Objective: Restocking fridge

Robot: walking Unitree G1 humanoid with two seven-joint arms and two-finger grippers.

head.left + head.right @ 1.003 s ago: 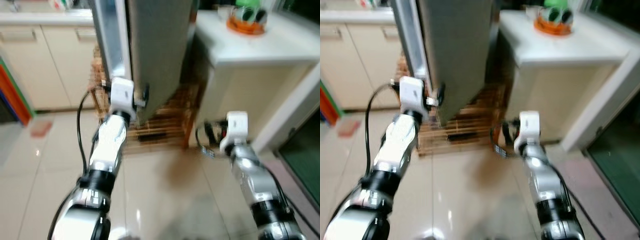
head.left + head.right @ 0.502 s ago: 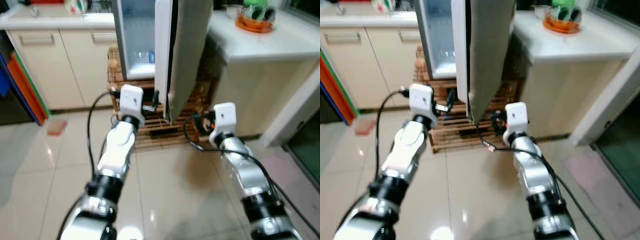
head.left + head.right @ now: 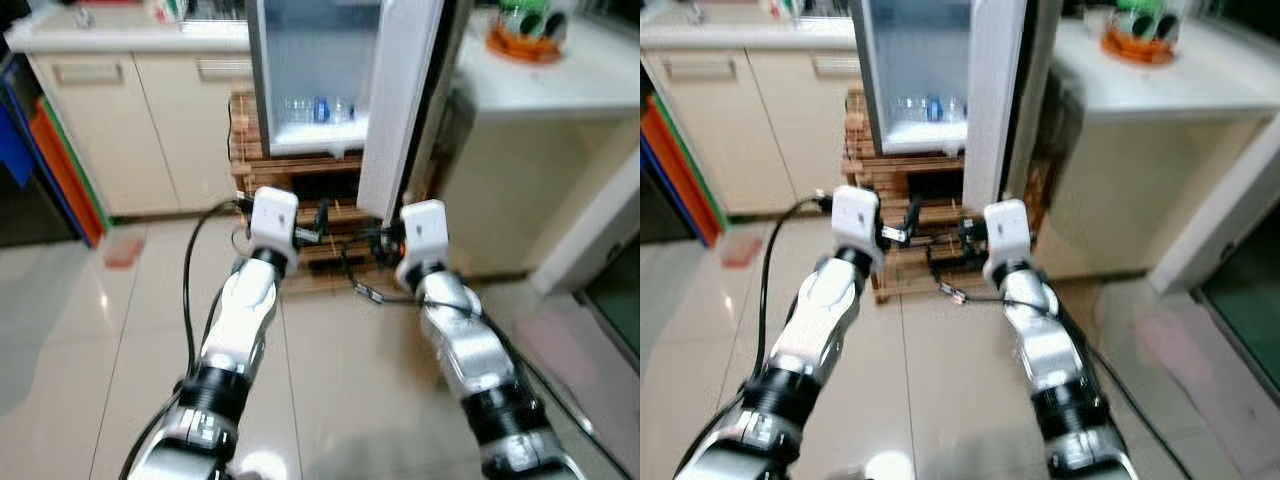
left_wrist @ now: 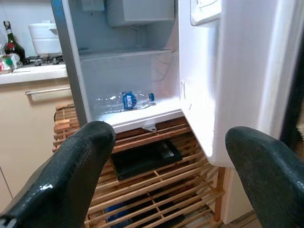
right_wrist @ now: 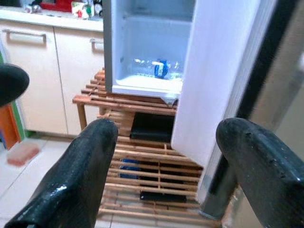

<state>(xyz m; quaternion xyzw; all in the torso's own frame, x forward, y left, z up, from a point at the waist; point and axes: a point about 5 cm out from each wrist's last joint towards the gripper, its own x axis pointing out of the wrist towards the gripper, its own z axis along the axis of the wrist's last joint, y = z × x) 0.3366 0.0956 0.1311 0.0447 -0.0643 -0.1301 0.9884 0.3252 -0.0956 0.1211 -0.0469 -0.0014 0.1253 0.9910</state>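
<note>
A small fridge stands open on a wooden rack, its white door swung out to the right. A clear water bottle with a blue label lies on its bottom shelf, also seen in the wrist views. My left gripper and right gripper hover side by side low in front of the rack, below the fridge's opening. Both are open with nothing between their fingers.
A slatted wooden rack holds a flat black item under the fridge. Cream cabinets stand at the left and a white counter with an orange tray at the right. A pink object lies on the tiled floor.
The door has swung further open, so the fridge's inside now faces me. Both grippers have drawn closer together in front of the rack.
</note>
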